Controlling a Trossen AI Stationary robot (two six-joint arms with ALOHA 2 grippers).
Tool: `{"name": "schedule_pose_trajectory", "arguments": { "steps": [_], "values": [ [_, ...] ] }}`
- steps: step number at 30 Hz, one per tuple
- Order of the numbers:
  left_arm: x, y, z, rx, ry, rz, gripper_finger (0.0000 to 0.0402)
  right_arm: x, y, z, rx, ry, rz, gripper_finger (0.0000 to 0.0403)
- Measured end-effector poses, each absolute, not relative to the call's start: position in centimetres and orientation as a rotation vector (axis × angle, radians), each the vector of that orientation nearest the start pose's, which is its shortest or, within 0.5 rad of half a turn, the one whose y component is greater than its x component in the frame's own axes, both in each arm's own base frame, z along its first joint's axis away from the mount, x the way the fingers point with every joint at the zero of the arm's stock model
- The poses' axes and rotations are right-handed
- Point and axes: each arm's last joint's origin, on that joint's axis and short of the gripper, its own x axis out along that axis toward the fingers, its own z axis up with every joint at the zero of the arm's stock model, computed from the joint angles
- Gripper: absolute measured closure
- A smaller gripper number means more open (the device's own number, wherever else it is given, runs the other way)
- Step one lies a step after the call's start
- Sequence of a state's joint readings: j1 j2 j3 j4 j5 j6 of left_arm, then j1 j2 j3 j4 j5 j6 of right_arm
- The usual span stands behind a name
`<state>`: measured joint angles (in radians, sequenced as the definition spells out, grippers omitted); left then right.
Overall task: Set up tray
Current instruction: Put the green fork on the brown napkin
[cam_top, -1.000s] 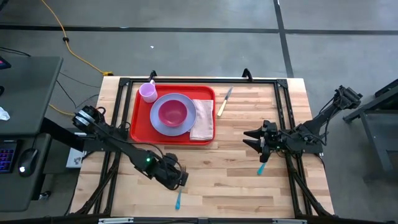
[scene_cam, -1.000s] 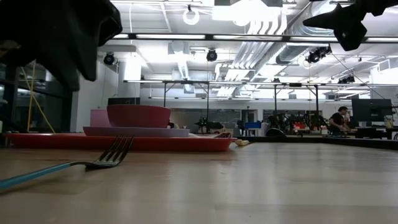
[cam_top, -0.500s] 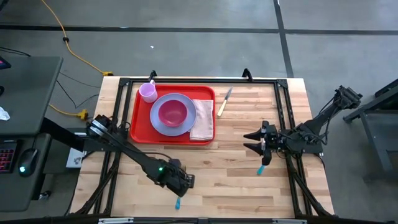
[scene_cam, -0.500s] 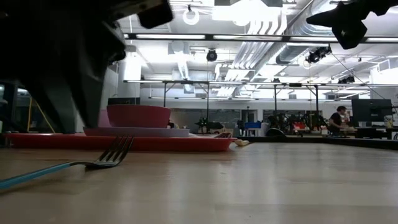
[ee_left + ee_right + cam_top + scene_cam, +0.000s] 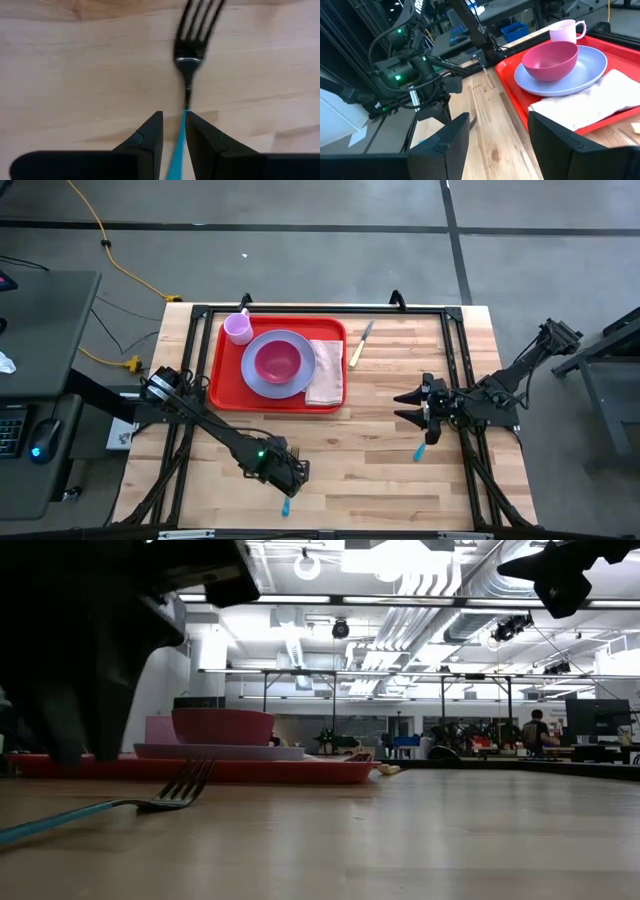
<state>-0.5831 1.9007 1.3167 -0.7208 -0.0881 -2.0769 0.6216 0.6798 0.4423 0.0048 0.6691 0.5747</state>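
Fork point(image 5: 192, 47) handle sits below narrowed left pincer point(image 5: 173, 131) fingers.

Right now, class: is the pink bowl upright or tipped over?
Upright. The round pink bowl sits on the lavender plate with its open mouth facing up, and the low view shows its rim level. Whether it holds anything, I cannot tell.

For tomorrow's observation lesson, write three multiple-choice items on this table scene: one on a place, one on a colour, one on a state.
1. Where is the pink bowl?
A. on the lavender plate
B. on bare wood
C. in the mug

2. What colour is the fork handle?
A. red
B. blue
C. yellow

3. How are the left gripper fingers?
A. spread wide above the tray
B. above the fork handle
C. clamped on the napkin

Answers: 1 A, the bowl sits centred on the plate; 2 B, the left wrist view shows blue; 3 B, the handle lies below them.
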Motion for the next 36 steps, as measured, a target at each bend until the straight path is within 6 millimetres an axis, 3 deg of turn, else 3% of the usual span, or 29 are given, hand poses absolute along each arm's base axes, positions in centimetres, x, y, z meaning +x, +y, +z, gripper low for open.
{"name": "schedule_pose_trajectory", "arguments": {
  "steps": [22,36],
  "values": [
    [31.6,-20.3,17.7,-1.379,0.985,0.89,0.0291,13.6,7.5,24.8,0.424,0.177,-0.103,0.0222],
    [32.4,-20.4,15.1,-1.321,1.087,0.983,0.0291,13.6,7.5,24.7,0.418,0.185,-0.105,0.0222]
  ]
}}
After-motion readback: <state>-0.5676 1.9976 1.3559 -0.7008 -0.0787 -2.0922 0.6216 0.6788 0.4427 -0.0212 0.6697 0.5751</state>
